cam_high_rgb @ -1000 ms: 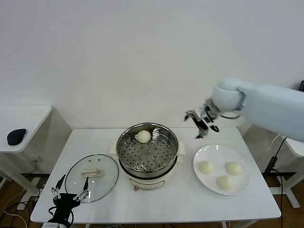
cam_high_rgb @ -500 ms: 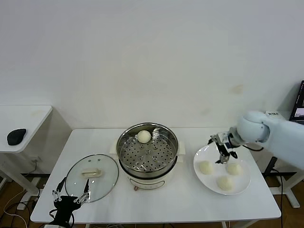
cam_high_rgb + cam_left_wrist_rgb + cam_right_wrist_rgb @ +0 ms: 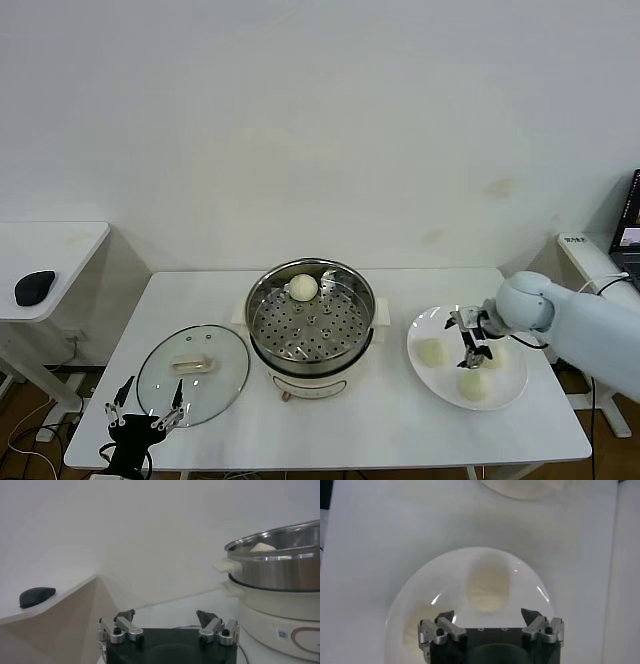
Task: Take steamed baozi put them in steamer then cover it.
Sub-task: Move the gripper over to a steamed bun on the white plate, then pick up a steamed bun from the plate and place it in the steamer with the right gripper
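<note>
While no lettering can be read anywhere, a small square code label (image 3: 282,634) shows on the cream base of the steamer (image 3: 311,325) in the left wrist view, its marks too fine to make out; from the head view the steamer stands mid-table with one baozi (image 3: 303,287) on its perforated tray near the far wall, the cover (image 3: 193,372) lies flat on the table (image 3: 350,425) to its left, and a white plate (image 3: 512,390) to its right carries three more baozi (image 3: 432,351); the right gripper (image 3: 472,345) hangs low over the plate among the buns, jaws spread wide and holding nothing; its wrist view alone shows one bun (image 3: 487,588) lying in line between the two fingertips (image 3: 446,616), apart from them, and another at the plate's edge partly hidden behind the gripper body; the left gripper (image 3: 143,410) sits parked at the table's near left edge beside the cover, jaws wide and empty; its wrist view adds the steamer's steel wall from the side, the bun's top peeking over the rim, and a dark object (image 3: 36,595) on a side table (image 3: 60,587)
</note>
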You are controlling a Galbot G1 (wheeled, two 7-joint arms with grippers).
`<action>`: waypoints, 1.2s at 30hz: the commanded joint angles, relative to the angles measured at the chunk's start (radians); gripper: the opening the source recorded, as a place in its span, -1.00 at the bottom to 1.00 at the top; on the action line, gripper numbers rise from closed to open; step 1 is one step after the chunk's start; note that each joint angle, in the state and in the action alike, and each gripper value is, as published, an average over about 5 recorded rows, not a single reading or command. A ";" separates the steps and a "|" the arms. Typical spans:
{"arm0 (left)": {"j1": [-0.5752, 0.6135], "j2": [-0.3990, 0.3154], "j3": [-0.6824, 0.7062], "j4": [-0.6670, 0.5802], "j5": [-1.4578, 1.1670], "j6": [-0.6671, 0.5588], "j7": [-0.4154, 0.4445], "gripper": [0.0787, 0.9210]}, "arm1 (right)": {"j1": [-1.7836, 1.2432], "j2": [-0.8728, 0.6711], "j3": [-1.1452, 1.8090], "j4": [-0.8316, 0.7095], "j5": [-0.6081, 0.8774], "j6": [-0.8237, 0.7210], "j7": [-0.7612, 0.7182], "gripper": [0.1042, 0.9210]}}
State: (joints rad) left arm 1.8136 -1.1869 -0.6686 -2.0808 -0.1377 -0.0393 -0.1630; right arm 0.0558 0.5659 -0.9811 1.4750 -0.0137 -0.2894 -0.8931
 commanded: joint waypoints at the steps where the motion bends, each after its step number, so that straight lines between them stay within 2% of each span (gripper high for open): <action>1: -0.001 0.001 -0.005 0.007 -0.005 0.000 0.000 0.77 | -0.116 0.116 0.086 -0.114 -0.045 0.004 0.016 0.74; 13: -0.016 0.002 -0.001 0.023 -0.009 0.000 0.000 0.77 | -0.118 0.146 0.088 -0.141 -0.059 -0.008 0.016 0.56; 26: -0.018 -0.003 0.003 0.027 -0.008 -0.002 -0.001 0.77 | -0.081 0.126 0.076 -0.129 -0.063 -0.010 -0.015 0.22; 31: -0.019 -0.001 0.003 0.025 -0.006 -0.001 -0.001 0.77 | 0.035 0.094 0.037 -0.077 -0.014 -0.013 -0.044 0.15; 36: -0.016 0.003 0.004 0.015 -0.008 0.000 -0.001 0.77 | 0.215 0.041 -0.034 0.005 0.095 -0.033 -0.069 0.14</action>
State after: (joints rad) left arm 1.7951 -1.1860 -0.6653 -2.0589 -0.1445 -0.0403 -0.1644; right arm 0.0263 0.6691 -0.9289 1.3788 -0.0455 -0.3037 -0.9221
